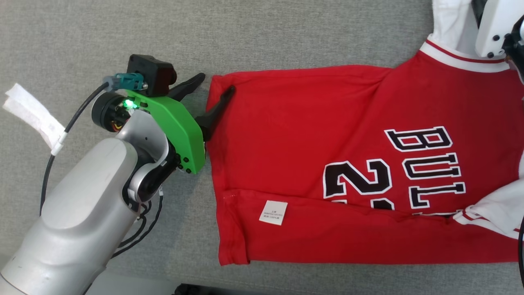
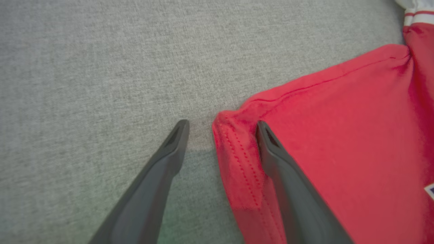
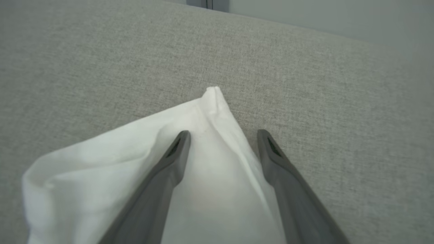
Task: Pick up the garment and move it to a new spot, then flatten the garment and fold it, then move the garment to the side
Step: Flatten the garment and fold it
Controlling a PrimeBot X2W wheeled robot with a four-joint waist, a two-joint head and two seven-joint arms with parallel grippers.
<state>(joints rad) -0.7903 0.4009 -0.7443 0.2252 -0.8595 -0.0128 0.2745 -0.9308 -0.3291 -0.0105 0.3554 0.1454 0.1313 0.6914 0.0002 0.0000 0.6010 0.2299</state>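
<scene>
The garment [image 1: 327,164] is a red jersey with white trim, black-and-white lettering and white sleeves, lying folded lengthwise on the grey surface. My left gripper [image 1: 215,84] is open at its top left hem corner [image 2: 234,135]: one finger rests over the red cloth, the other over bare grey fabric. My right gripper [image 3: 222,134] is open over the white sleeve tip [image 3: 210,101], jaws astride the cloth, gripping nothing. In the head view the right arm's white wrist [image 1: 497,28] sits at the top right corner above the collar.
A grey fabric surface [image 1: 245,37] spreads under everything. A white strip [image 1: 32,112] tied to the left arm's black cable lies at the far left. A white label [image 1: 273,212] shows on the jersey's lower fold. The surface's far edge [image 3: 305,28] runs beyond the sleeve.
</scene>
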